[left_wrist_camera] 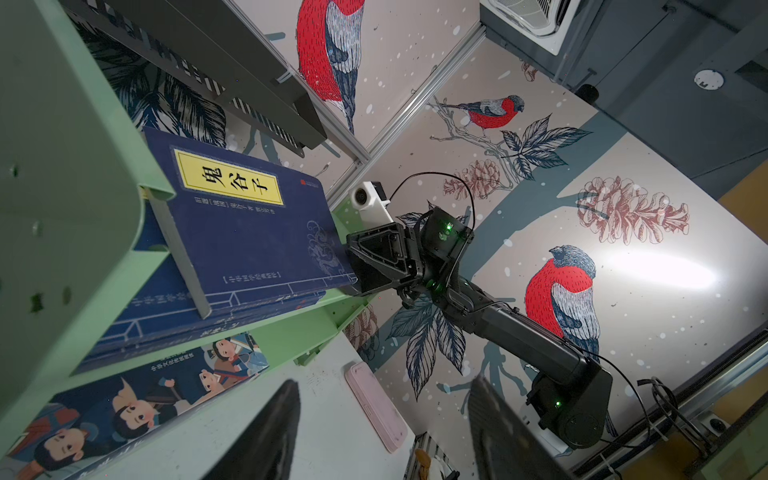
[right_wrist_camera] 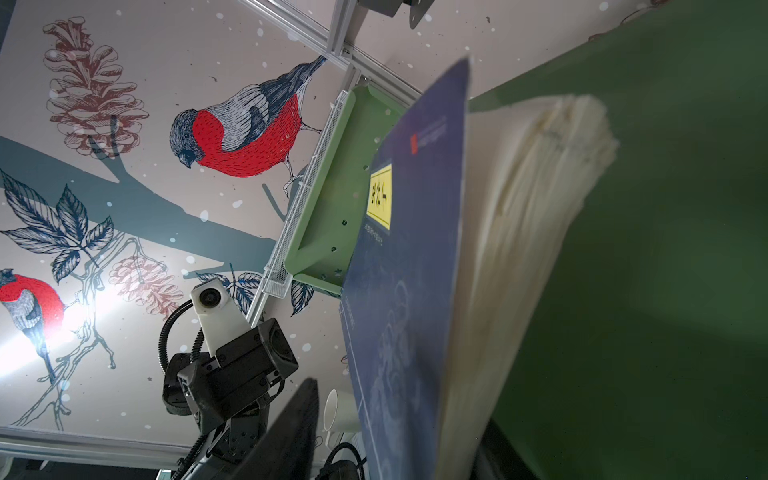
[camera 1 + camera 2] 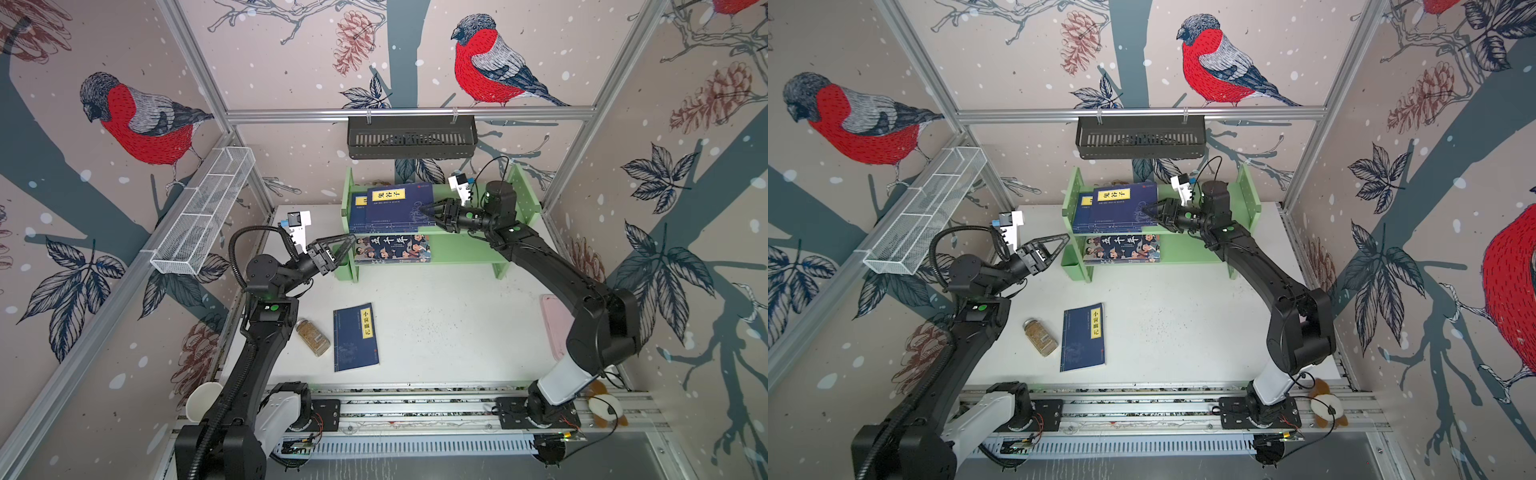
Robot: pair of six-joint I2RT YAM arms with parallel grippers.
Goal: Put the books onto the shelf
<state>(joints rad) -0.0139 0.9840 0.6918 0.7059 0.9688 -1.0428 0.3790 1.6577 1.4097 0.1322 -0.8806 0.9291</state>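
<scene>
Horizontally, right end effector [image 3: 424,210] at book [image 3: 397,208]

Shelf [image 3: 457,251] sits at the back of the surface [image 3: 449,324], approx mid. Top tier: stack of books [image 3: 399,208] at the left end. Bottom tier: single book [image 3: 392,248], also left. Slotted basket [image 3: 411,137] hangs on the rear rail above the shelf, wire basket [image 3: 203,212] on the left wall. Front-left of the surface: loose book [image 3: 356,337] w/ a jar [image 3: 312,336] on its side just left of it. Flat pad [image 3: 555,324] at the right edge. Left end effector [image 3: 351,243] is by the shelf's left end, right end effector [image 3: 422,210] at the stack's right edge.
</scene>
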